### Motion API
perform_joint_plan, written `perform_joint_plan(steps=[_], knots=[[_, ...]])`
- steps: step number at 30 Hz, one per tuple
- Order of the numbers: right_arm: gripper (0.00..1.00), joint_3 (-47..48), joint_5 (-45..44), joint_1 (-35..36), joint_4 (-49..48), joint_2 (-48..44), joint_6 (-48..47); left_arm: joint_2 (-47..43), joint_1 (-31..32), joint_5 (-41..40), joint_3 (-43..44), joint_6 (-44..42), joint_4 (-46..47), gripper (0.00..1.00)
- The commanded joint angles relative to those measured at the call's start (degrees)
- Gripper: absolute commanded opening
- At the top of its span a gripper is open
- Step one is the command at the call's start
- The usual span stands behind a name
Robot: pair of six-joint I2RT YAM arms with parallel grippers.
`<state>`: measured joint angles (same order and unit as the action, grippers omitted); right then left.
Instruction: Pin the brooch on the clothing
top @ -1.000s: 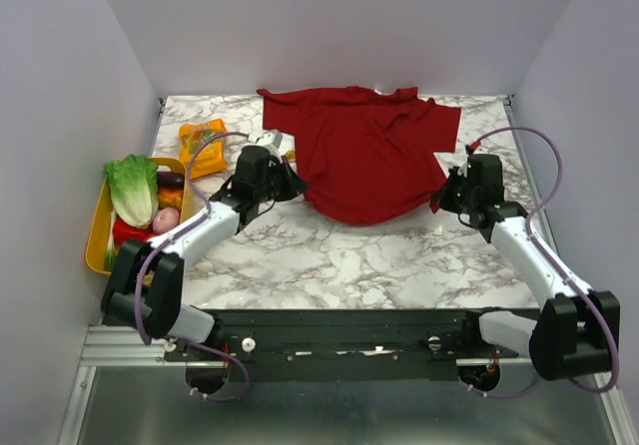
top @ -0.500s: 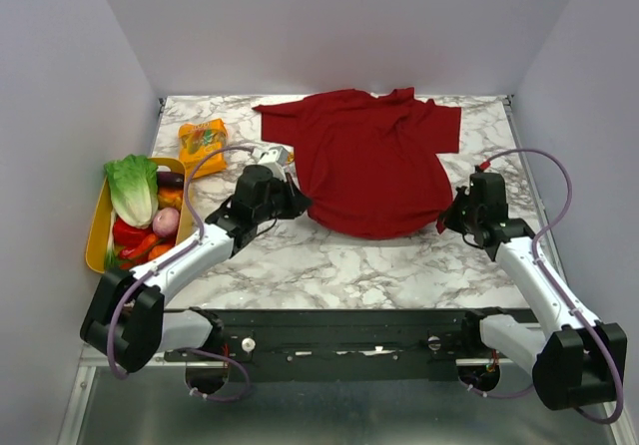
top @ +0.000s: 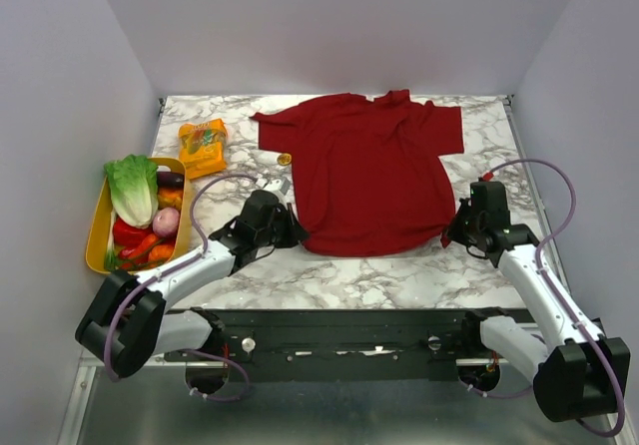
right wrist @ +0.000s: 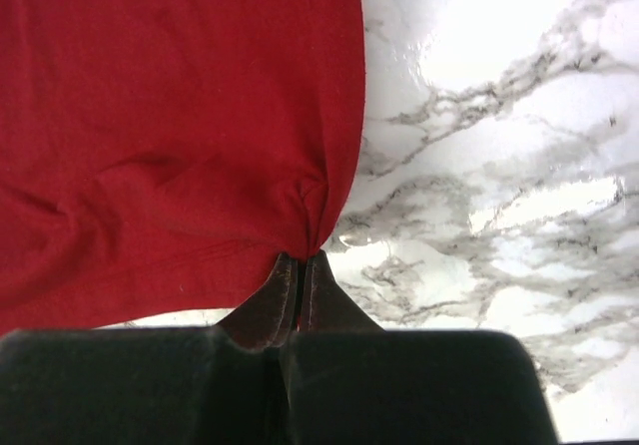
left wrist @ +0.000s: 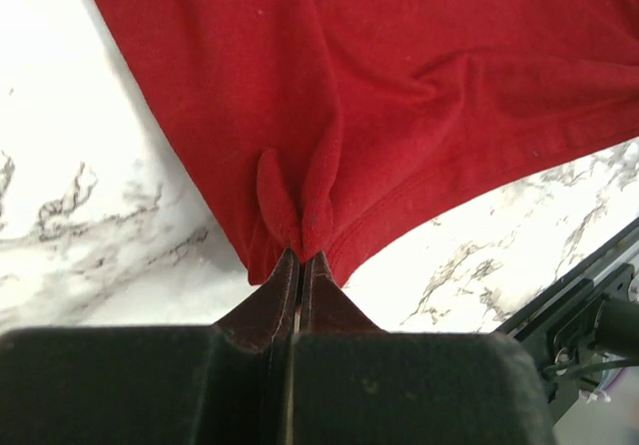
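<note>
Now the shirt lies flatter and nearer (left gripper, right gripper both pinching its hem). Brooch sits exposed, unpinned.

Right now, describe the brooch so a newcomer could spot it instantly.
Find the dark red T-shirt spread on the marble table. By its left edge in the top view, just below the sleeve, lies the brooch. It is a tiny round yellow-gold dot, far smaller than the rectangular orange snack packet further left.

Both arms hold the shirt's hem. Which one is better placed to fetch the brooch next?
Left, probably. The left tool grips the shirt on the side where the brooch lies; the right tool is across the shirt.
</note>
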<state>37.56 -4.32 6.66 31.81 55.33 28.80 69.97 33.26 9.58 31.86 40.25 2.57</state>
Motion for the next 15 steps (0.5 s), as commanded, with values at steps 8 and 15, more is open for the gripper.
perform_joint_plan(steps=[8, 15], knots=[[0.16, -1.3, 3.7, -0.2, 8.9, -3.7, 4.6, -3.4, 2.4, -1.9, -6.0, 3.7, -0.2, 0.00], [1.00, 2.9, 6.2, -0.2, 10.7, -3.7, 2.4, -4.8, 3.6, -3.1, -5.5, 1.6, -0.6, 0.65]])
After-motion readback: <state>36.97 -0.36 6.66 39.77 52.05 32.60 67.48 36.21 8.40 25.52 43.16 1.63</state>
